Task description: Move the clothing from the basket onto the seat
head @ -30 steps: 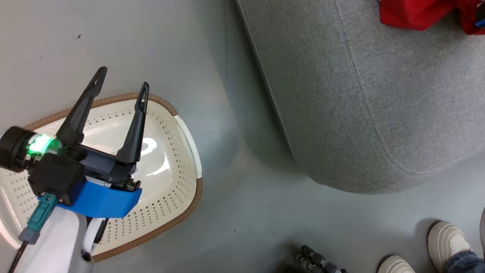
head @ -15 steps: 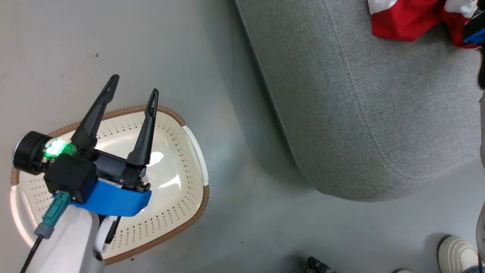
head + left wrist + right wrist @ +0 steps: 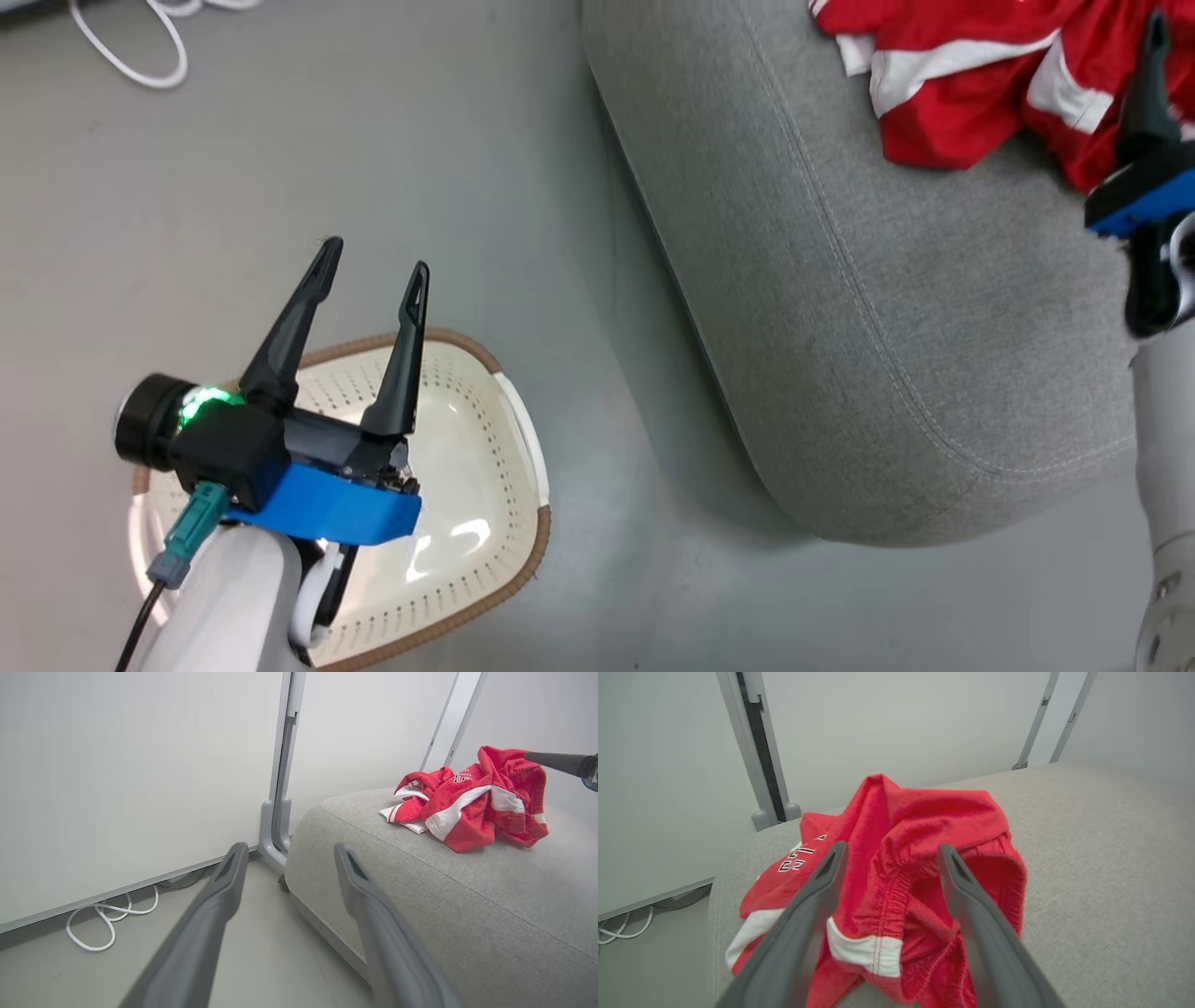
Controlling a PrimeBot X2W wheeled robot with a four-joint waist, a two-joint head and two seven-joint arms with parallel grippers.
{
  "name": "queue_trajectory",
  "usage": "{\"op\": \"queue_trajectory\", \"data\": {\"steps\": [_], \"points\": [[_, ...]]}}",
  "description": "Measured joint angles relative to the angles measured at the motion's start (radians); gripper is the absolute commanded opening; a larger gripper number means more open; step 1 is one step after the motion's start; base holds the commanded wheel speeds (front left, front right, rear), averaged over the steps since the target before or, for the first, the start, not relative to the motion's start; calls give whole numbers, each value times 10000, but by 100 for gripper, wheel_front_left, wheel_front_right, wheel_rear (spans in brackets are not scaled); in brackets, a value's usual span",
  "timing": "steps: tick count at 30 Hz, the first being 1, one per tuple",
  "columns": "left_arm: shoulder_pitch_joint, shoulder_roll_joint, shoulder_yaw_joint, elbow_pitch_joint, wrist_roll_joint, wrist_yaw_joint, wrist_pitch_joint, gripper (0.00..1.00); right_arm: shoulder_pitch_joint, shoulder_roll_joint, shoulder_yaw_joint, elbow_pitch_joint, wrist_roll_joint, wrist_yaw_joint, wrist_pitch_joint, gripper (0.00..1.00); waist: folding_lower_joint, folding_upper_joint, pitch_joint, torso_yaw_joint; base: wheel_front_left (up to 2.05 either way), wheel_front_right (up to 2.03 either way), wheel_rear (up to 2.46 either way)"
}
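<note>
The left claw (image 3: 376, 257), fingers spread, hangs over the basket (image 3: 536, 541) on the floor (image 3: 280, 140). Beside it, the seat (image 3: 887, 327) carries the red clothing (image 3: 943, 103) in a heap. One finger of the right claw (image 3: 1152, 65) rises over the heap's right part. A white cable (image 3: 140, 65) lies top left.

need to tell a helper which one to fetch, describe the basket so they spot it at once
Find the large light grey sofa; the basket stands on the grey floor off its rounded corner. It is cream-white perforated plastic with a brown woven-look rim, the only pale tub there, while the red clothing lies on the sofa.
</note>
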Motion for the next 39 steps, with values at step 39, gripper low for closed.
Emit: {"op": "queue_trajectory", "data": {"steps": [39], "points": [[2964,-1868,2245,1371,-456,-33,-2,100,8625,1547,2520,-7603,-311,0,794,100,-1,0,-4451,2740,0,0,0]]}}
